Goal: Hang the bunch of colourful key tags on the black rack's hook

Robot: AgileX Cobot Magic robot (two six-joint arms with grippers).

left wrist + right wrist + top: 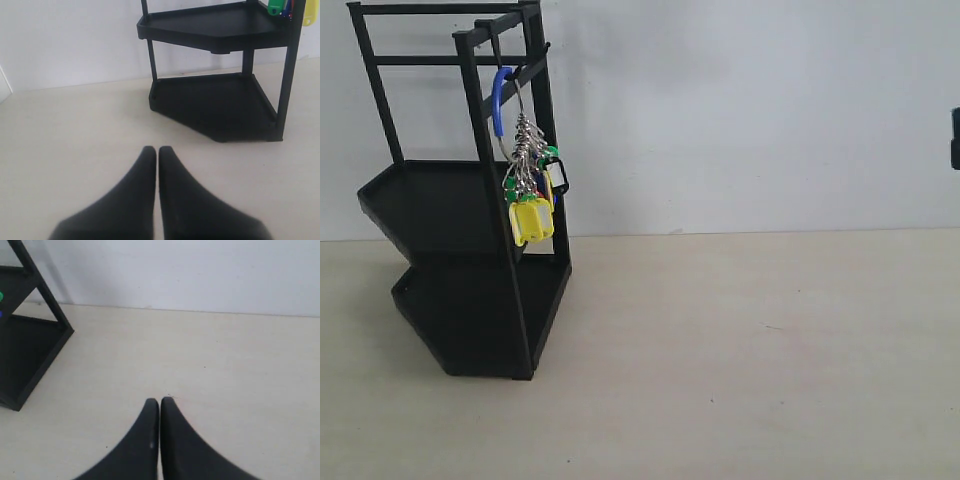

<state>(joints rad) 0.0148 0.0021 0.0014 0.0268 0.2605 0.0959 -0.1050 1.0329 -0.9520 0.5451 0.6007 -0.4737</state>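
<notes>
The colourful key tag bunch (531, 190) hangs from the hook (497, 48) near the top of the black rack (450, 210), held by its blue-sleeved loop (498, 100). Its yellow, green and black tags dangle beside the upper tray. The left wrist view shows the rack (215, 100) with a green tag (275, 7) at the picture's edge. My left gripper (157, 150) is shut and empty over the table, well short of the rack. My right gripper (160, 401) is shut and empty too, with the rack's corner (30, 355) off to one side.
The rack stands on a beige table (740, 360) against a white wall (740, 110). A dark piece of the right arm (955, 138) shows at the exterior view's right edge.
</notes>
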